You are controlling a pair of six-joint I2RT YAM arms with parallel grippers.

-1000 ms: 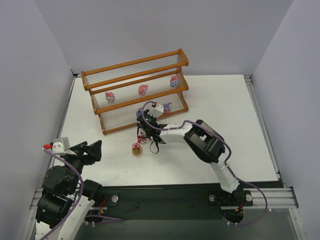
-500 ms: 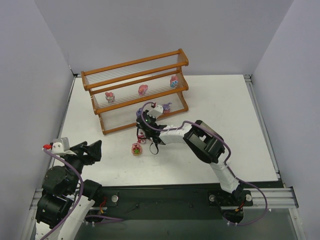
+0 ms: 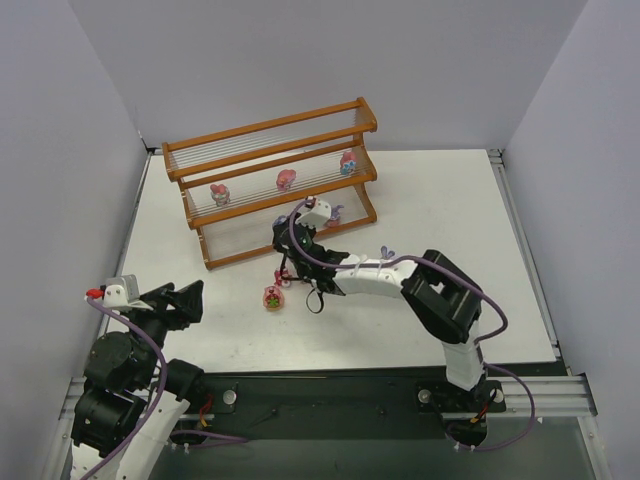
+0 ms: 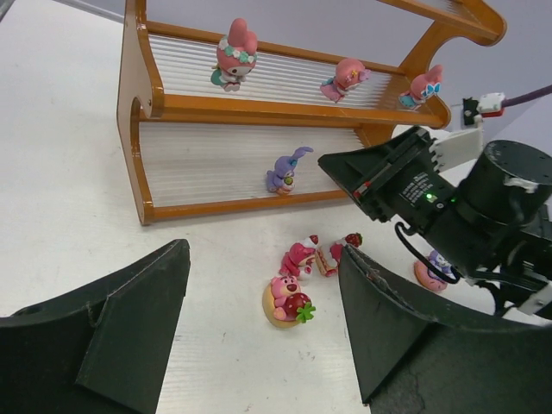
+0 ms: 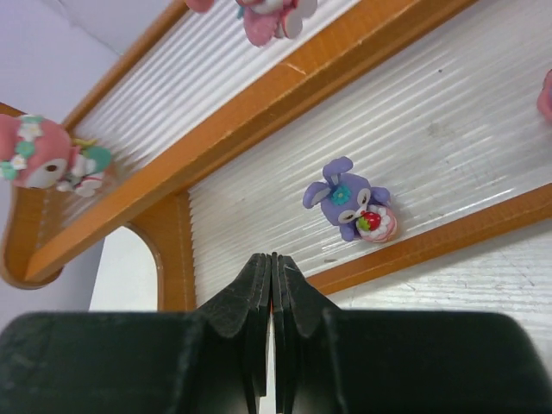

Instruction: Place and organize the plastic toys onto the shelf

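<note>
Shelf (image 3: 270, 131) stands back-left on the surface (image 3: 440, 200). Middle tier: three pink toys (image 4: 231, 59) in a row. Bottom tier: two purple toys (image 5: 352, 205). On the surface in front of the shelf: pink bear toy (image 4: 289, 300), with two small pink-red toys (image 4: 299, 256) just behind it. Another purple toy (image 4: 435, 269) sits partly hidden beside the right arm. Right gripper (image 5: 272, 259): jaws clenched, empty, tips near the bottom tier's front rail. Left gripper (image 4: 263, 250): jaws released wide, holding nothing, well apart from the toys.

shelf (image 4: 259, 110): orange-brown frame, pale ribbed rods | bunny toy (image 5: 349, 205): purple | table (image 3: 430, 220): white
</note>
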